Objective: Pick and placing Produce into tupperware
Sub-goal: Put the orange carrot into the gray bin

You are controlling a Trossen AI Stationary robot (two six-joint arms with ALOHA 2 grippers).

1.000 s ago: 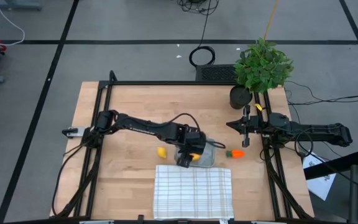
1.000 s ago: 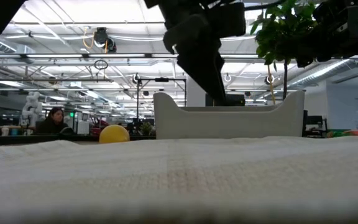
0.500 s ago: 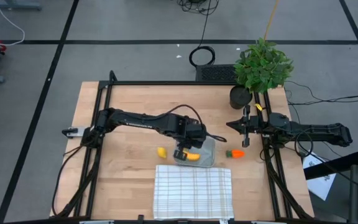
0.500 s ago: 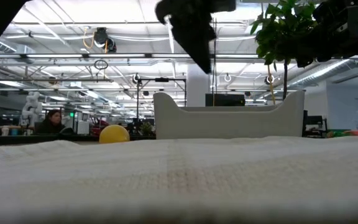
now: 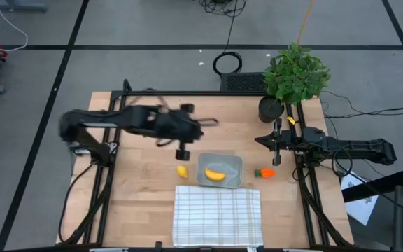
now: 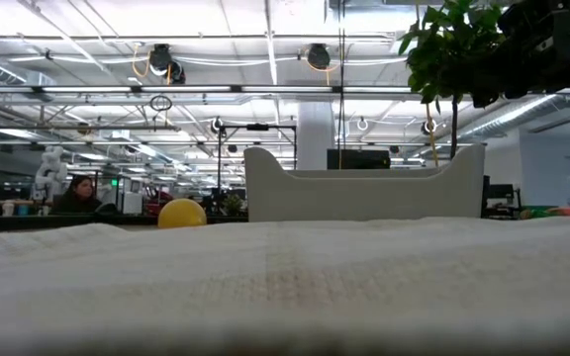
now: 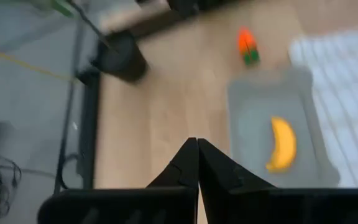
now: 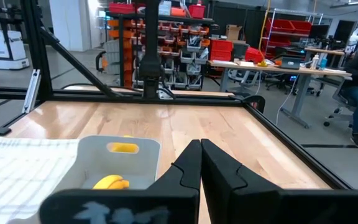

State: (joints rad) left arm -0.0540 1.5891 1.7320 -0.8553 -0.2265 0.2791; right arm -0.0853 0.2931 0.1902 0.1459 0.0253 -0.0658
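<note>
The yellow banana [image 5: 215,175] lies on the floor of the grey tupperware [image 5: 231,163], also seen in the left wrist view as banana [image 7: 283,144] in tub [image 7: 253,118]. The round yellow fruit [image 5: 182,171] rests on the wood just left of the tub. The carrot [image 5: 265,172] lies on the table to the tub's right. My left gripper [image 5: 182,152] is shut and empty, raised above the table, left of and beyond the tub. My right gripper [image 5: 258,140] is shut and empty, hovering beyond the carrot.
A white grid-patterned cloth [image 5: 217,213] lies at the near edge, in front of the tub. A potted plant [image 5: 296,73] and its dark pot [image 5: 270,108] stand at the far right. Black frame rails [image 5: 110,140] run along the table's sides. Bare wood lies at the left.
My left gripper has risen out of the tupperware and drawn back toward the table's left and far side, leaving the low view. The banana stays lying in the tub. The right arm has kept still.
</note>
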